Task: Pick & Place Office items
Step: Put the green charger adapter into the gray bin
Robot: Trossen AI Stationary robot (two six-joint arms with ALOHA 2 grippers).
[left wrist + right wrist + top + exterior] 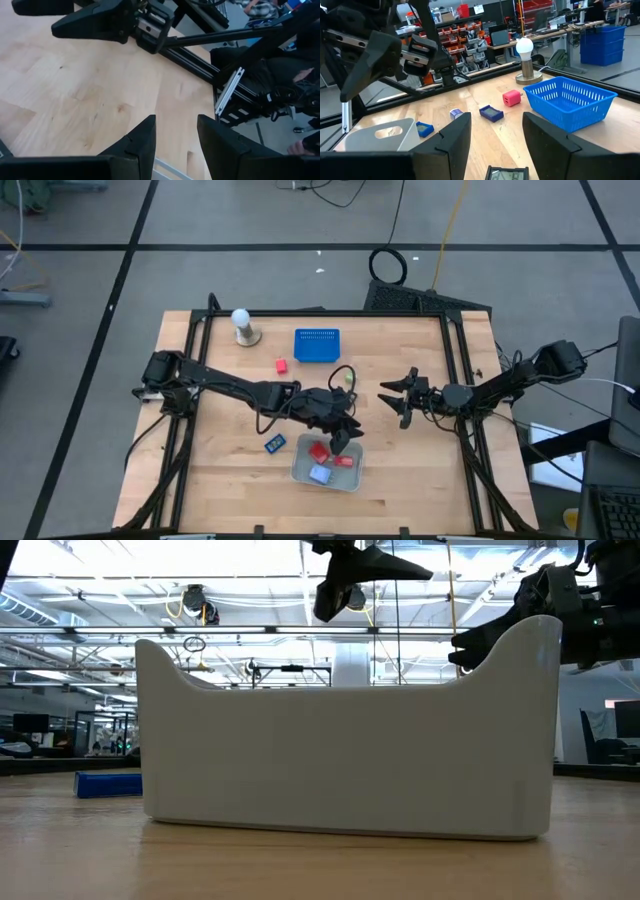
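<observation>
The left gripper (pixel 343 442) hangs over the far rim of the white tray (pixel 300 471), which sits on the bench (pixel 220 480) near the middle of its front edge. In the left wrist view its two dark fingers (pixel 141 141) stand spread, with bare wood showing between them and nothing held. In the low view the same gripper (pixel 345 585) hangs above the tray wall (pixel 350 760), clear of it.

The right gripper (pixel 400 402) is held over the bench right of centre, close to the left gripper but apart from it. Its fingers (pixel 454 134) are also spread and hold nothing (the right wrist view shows open bench between them).

Office items:
- Inside the tray: two red pieces (pixel 319 451) and (pixel 343 461), and one pale blue piece (pixel 320 475) nearer the front wall.
- Just beside the tray, off its left far corner: a dark blue piece (pixel 274 444) lying flat on the wood.
- Toward the far edge: a red piece (pixel 282 365) just left of the blue basket (pixel 316 345); the right wrist view shows it as a pink-red block (pixel 511 98).
- Near the bench centre: a green piece (pixel 347 378), partly covered by cable.

The white ball on its stand (pixel 243 327) occupies the far left part of the bench, left of the basket.
</observation>
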